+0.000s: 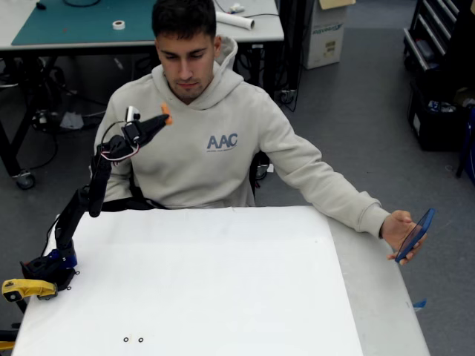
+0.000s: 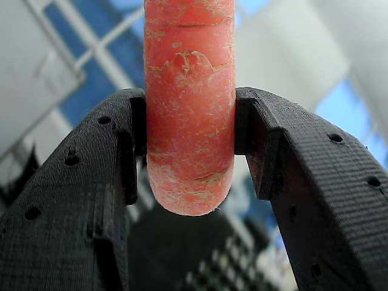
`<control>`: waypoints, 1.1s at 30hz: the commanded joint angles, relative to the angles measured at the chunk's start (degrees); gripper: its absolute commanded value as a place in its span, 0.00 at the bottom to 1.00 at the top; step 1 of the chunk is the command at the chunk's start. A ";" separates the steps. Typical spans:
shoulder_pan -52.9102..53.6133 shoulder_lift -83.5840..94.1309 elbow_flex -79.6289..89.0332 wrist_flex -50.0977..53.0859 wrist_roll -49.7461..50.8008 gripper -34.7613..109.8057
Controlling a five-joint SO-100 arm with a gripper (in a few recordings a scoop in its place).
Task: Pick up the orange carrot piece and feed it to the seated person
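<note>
While the carrot (image 2: 189, 121) is sitting pinched between the two black fingers (image 2: 85, 194), you are seeing both inner faces pressing on its sides in the wrist view, its rounded end poking out past them. In the fixed view the carrot (image 1: 167, 114) is riding at the tip of the gripper (image 1: 162, 119), raised well above the table (image 1: 208, 282) and hanging near the person's (image 1: 215, 148) shoulder, below and to the left of the chin, not touching the hoodie as far as you can tell. He is sitting behind the table, looking down, holding a phone (image 1: 415, 234) in one hand off the table's right edge. You are also seeing a yellow clamp (image 1: 26, 288) at the arm's base.
</note>
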 commanded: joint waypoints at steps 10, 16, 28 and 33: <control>-8.70 -10.72 -3.25 -9.14 -25.40 0.22; -12.04 -12.57 -2.37 -14.41 -26.28 0.22; -19.25 -15.91 -2.29 -22.50 -27.07 0.22; -20.39 -17.93 -2.29 -24.35 -27.07 0.22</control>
